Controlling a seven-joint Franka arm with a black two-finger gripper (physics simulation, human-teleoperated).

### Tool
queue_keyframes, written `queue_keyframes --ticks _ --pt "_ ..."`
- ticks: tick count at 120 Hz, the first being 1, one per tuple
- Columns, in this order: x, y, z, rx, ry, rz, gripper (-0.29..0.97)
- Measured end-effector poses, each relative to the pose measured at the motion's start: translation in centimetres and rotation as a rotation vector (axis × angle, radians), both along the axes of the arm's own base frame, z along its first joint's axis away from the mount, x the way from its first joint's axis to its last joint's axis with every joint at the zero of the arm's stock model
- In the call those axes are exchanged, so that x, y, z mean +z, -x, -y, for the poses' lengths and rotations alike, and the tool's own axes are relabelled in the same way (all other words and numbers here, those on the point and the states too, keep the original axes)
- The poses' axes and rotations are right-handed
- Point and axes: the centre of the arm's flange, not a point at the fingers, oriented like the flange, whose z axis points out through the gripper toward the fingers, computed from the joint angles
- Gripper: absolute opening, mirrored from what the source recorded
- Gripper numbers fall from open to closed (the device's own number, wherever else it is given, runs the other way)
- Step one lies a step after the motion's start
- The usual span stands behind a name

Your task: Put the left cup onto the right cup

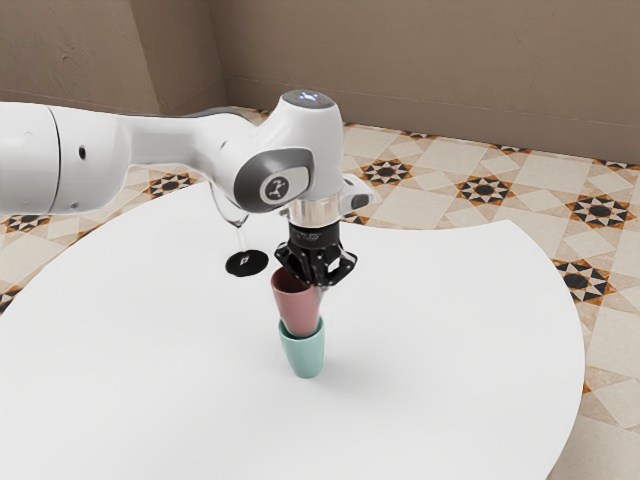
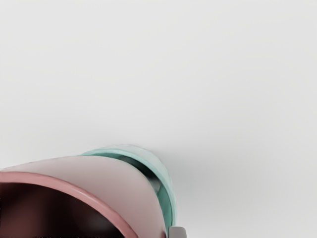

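A clear wine glass (image 1: 239, 238) rests on the round white table (image 1: 450, 330)

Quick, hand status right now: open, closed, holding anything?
Hand: closed on the rim of the pink cup, which sits tilted in the teal cup.

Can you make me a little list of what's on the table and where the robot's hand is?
table: white and round
pink cup: sits tilted inside the green cup
green cup: stands upright on the table, holding the pink cup
hand: just above the pink cup, at its rim
glass: has a stem and a black foot, stands behind the cups and apart from them
stacking: the pink cup is already in the green cup
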Motion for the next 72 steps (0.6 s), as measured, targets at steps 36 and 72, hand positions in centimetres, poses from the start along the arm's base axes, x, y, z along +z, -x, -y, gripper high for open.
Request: queue_keyframes --ticks 36,72 --pt "-0.61 -0.15 -0.23 0.004 0.004 -0.007 0.34" --pt "-0.87 -0.36 -0.24 0.004 0.011 -0.001 0.60"
